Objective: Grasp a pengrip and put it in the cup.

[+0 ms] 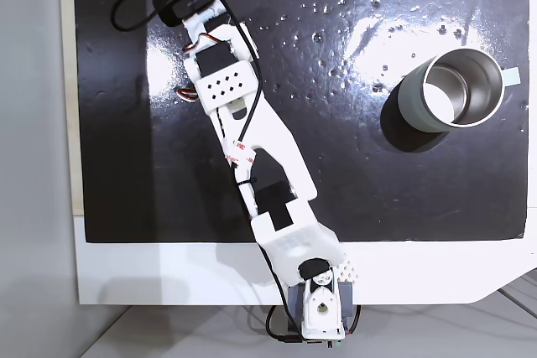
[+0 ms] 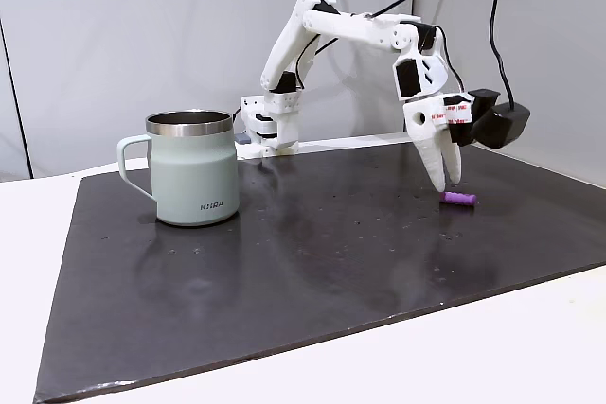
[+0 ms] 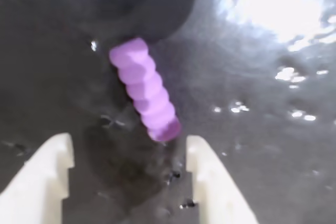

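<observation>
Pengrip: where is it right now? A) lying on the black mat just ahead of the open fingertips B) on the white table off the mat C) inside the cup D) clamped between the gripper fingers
A: in the wrist view the pengrip lies on the dark mat, just past the open gripper, with neither fingertip touching it; the cup stands far off.

One view overhead, one low sideways, wrist camera close.

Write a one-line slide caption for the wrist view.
Open gripper poised over the purple ribbed pengrip lying on the glossy dark mat, its near end between the white fingertips.
</observation>
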Available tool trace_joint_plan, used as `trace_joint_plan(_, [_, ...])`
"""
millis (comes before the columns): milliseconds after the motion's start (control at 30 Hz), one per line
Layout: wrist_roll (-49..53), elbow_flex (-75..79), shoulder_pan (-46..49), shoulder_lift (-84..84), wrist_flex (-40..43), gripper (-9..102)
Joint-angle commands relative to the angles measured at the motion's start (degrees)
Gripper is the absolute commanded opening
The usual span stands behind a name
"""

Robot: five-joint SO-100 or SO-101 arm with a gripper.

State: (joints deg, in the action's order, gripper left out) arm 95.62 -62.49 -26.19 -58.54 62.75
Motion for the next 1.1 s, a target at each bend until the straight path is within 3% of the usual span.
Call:
trace_joint_plan(0, [1.4, 3.7, -0.4, -0.4, -2.0, 26])
trace_joint_plan(667, [4.7, 7.2, 2.3, 4.1, -5.2, 24])
trace_joint_plan(1067, [4.4, 6.8, 2.6, 6.7, -7.6, 6])
